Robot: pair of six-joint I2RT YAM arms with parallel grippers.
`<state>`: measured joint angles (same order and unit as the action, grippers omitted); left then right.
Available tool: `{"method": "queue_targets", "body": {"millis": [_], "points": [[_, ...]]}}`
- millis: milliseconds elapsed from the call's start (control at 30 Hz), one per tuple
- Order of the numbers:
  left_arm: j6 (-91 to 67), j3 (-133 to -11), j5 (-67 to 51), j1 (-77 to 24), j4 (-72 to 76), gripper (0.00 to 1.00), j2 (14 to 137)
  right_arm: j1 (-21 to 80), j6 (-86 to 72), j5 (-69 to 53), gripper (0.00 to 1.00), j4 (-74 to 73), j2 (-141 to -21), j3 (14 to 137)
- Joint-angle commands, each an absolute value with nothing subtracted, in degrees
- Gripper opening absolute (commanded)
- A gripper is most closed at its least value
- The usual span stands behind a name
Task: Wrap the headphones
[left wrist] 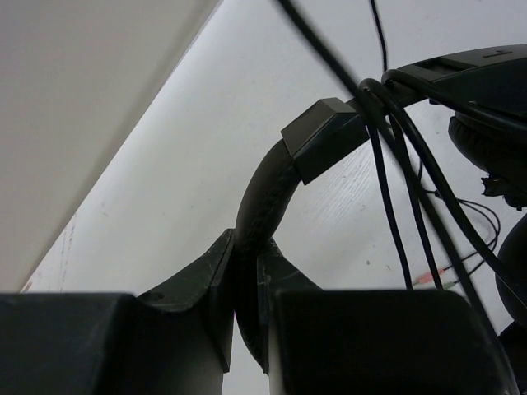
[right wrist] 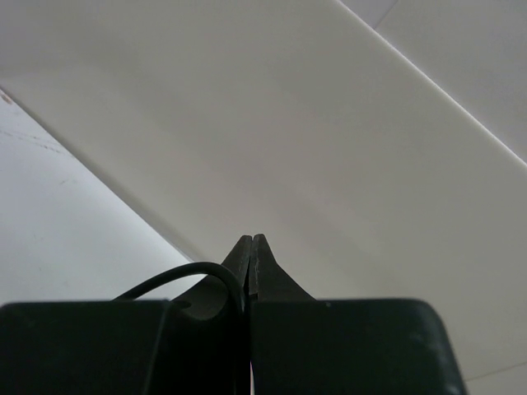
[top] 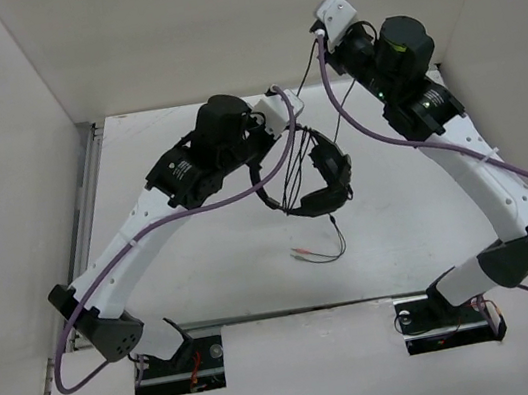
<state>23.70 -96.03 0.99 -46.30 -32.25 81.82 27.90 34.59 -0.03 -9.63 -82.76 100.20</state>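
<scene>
The black headphones (top: 329,170) hang above the table's middle, held by their headband (left wrist: 265,185). My left gripper (top: 283,129) is shut on that headband, which shows between its fingers in the left wrist view (left wrist: 247,247). Several turns of the thin black cable (left wrist: 394,177) loop over the band by the slider block (left wrist: 323,136). My right gripper (top: 321,38) is raised at the back right and shut on the cable (right wrist: 177,274), pinched low between its fingers (right wrist: 249,247). The cable runs taut from it towards the headphones (top: 308,66). The pink/orange plugs (top: 300,253) lie on the table.
White walls enclose the table (top: 207,278) on the left, back and right. The right gripper is close to the back wall (right wrist: 313,140). Thick purple arm cables (top: 364,130) arch over the work area near the headphones.
</scene>
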Motion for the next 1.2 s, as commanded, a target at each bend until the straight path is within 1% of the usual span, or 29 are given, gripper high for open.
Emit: {"method": "queue_targets", "body": {"millis": [0,233,533,867,1067,1167], "points": [[21.97,-102.56,-1.32,-47.33,-30.41,0.0,81.47,28.17,32.96,-0.7,0.0,-6.59,-84.81,99.94],[22.06,-107.66,-3.43,-47.33,-32.25,0.0,81.04,24.92,30.94,-1.32,0.0,-1.94,-85.69,92.64],[22.24,-102.31,-3.52,-45.31,-31.82,0.0,79.01,23.42,28.83,-0.53,0.0,-1.23,-84.46,97.64],[22.41,-98.88,-4.31,-43.46,-32.34,0.0,78.22,19.47,26.9,-0.62,0.0,-0.79,-81.92,98.61],[21.89,-98.79,-5.18,-42.41,-32.78,0.0,77.78,18.68,26.37,-1.05,0.0,-0.88,-81.21,98.09],[21.8,-100.8,-6.15,-42.84,-34.18,0.0,77.52,17.72,26.72,-1.49,0.0,-0.44,-82.17,96.51]]}}
